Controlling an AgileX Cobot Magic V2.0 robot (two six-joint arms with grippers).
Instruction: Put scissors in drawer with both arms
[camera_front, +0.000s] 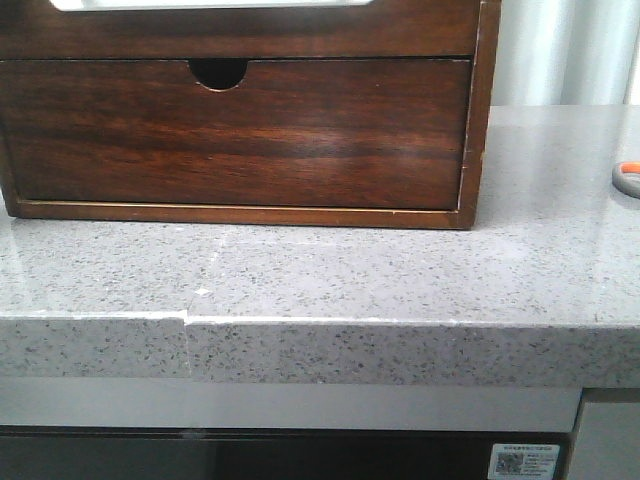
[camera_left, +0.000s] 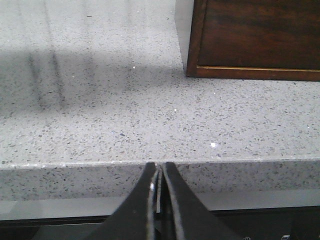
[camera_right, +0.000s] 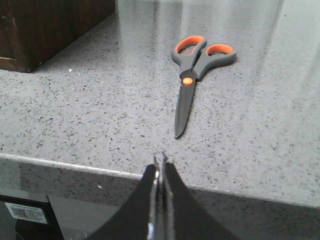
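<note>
The scissors (camera_right: 189, 75) lie flat on the grey counter, grey with orange-lined handle loops and the blade tip pointing toward the counter's front edge. In the front view only one handle loop of the scissors (camera_front: 628, 177) shows at the far right edge. The drawer (camera_front: 235, 133) is shut in the dark wooden cabinet (camera_front: 478, 120), its half-round notch at the top edge. My right gripper (camera_right: 160, 162) is shut and empty, at the counter's front edge a short way from the blade tip. My left gripper (camera_left: 158, 167) is shut and empty, at the front edge beyond the cabinet's left corner (camera_left: 192, 70).
The speckled stone counter (camera_front: 330, 280) has a seam line running back from a small chip in its front edge (camera_front: 186, 320). A cabinet corner (camera_right: 22, 62) shows in the right wrist view, well apart from the scissors.
</note>
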